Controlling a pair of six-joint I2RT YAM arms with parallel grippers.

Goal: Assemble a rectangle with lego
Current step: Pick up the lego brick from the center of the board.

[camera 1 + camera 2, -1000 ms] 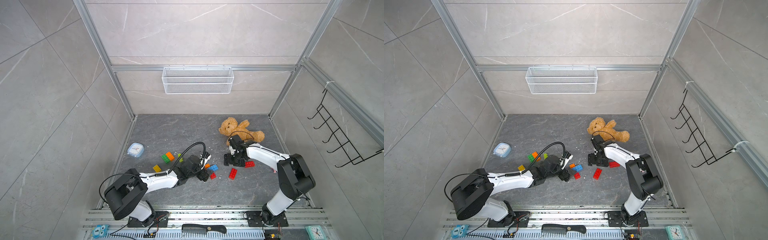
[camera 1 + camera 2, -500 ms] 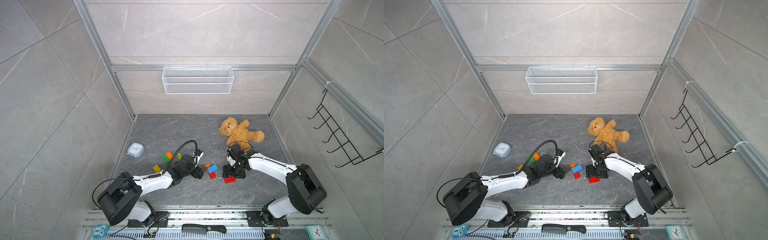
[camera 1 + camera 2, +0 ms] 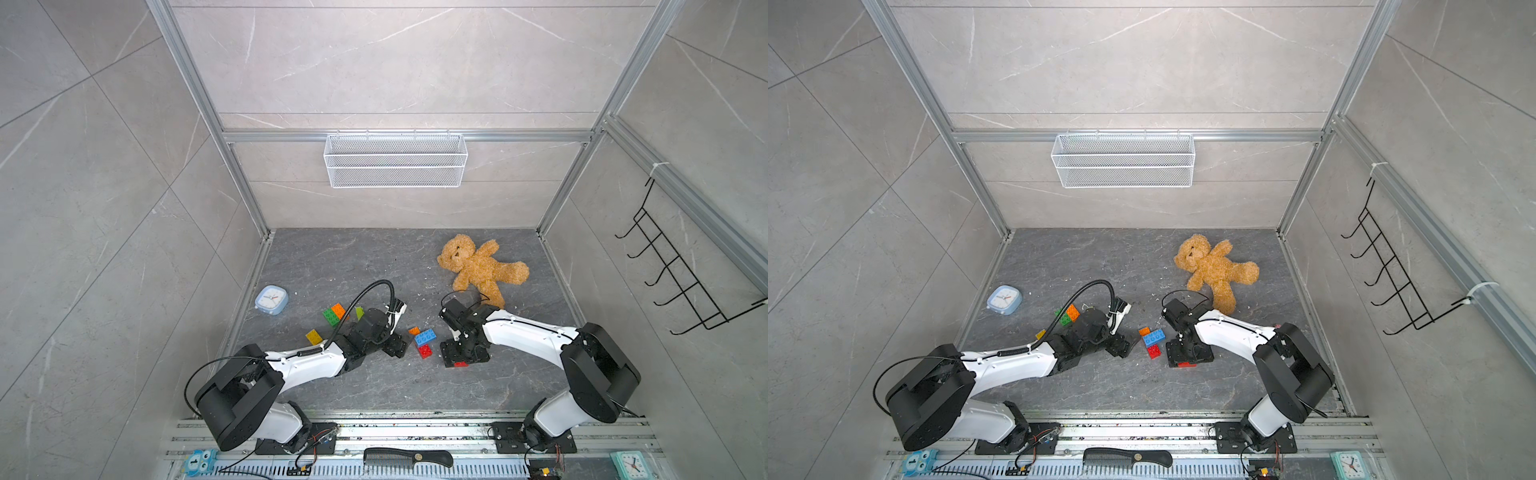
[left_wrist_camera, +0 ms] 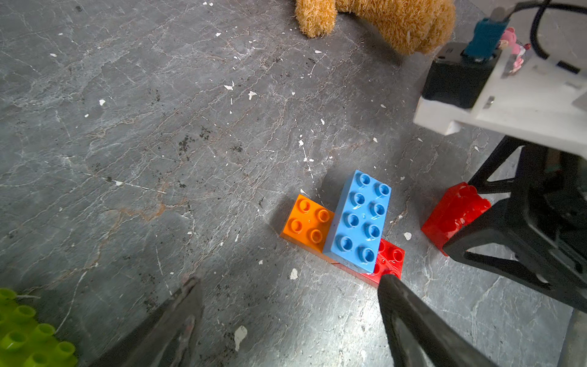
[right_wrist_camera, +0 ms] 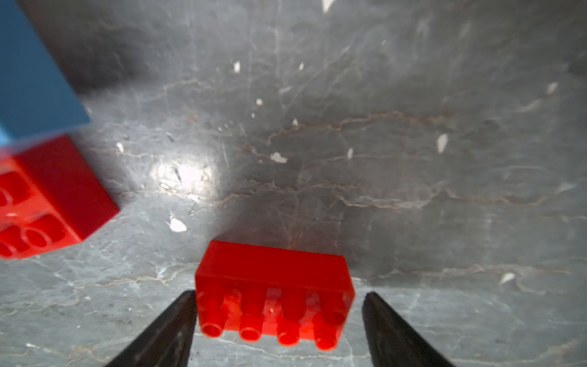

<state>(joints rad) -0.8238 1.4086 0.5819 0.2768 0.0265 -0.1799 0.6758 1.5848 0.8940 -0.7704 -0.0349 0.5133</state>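
Right gripper (image 5: 279, 295) spread, nothing clamped. Loose red brick (image 5: 273, 276) lies on table (image 5: 413, 159) between its fingers, well apart from cluster.

Left gripper (image 4: 287, 279) spread, empty, held just beside cluster: blue brick (image 4: 359, 219) stacked over orange brick (image 4: 306, 220) and red base brick (image 4: 389, 257).

Green brick (image 3: 330, 318) and yellow brick (image 3: 313, 336) lie beyond left arm.

Step judged: loose red brick to be joined to cluster. Fingers to be centred on brick ends and closed squarely. Stud direction to be checked before carry.
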